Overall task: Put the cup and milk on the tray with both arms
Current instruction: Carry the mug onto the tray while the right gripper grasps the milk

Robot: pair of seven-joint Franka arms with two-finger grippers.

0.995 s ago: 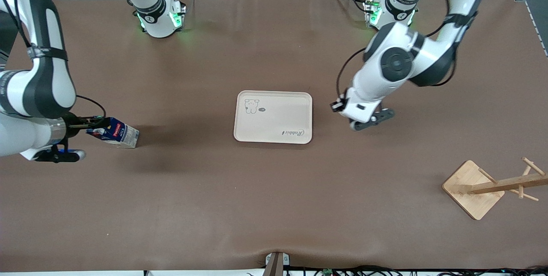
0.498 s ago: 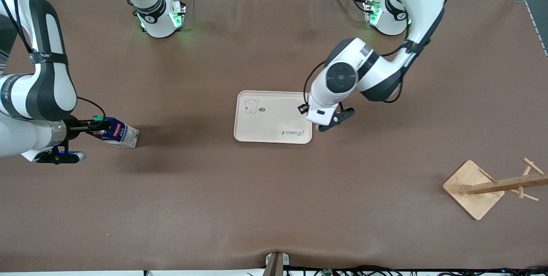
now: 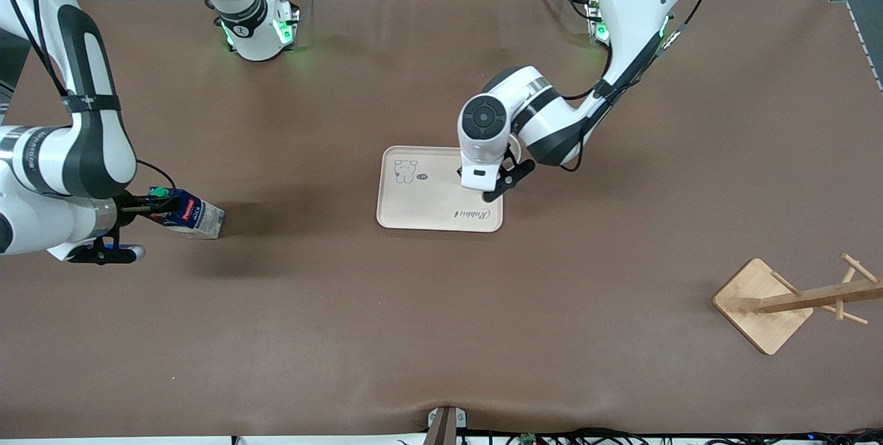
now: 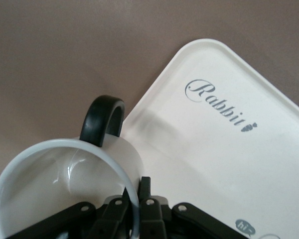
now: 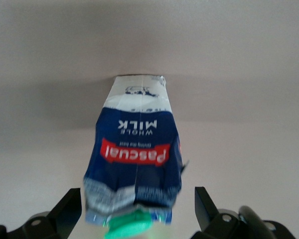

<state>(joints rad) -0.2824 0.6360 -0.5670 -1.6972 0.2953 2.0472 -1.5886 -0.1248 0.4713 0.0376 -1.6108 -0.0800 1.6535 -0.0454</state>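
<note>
Left tool [image 3: 498,186] over the tray [image 3: 421,214], pinching the cup [image 4: 65,184] rim, seen best by its wrist view, right tool [image 5: 139,209] spread around the milk [image 3: 186,214] on the worktop [image 3: 441,334].

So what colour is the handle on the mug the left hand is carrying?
Black, on a white mug; the handle shows best in the left wrist view.
</note>
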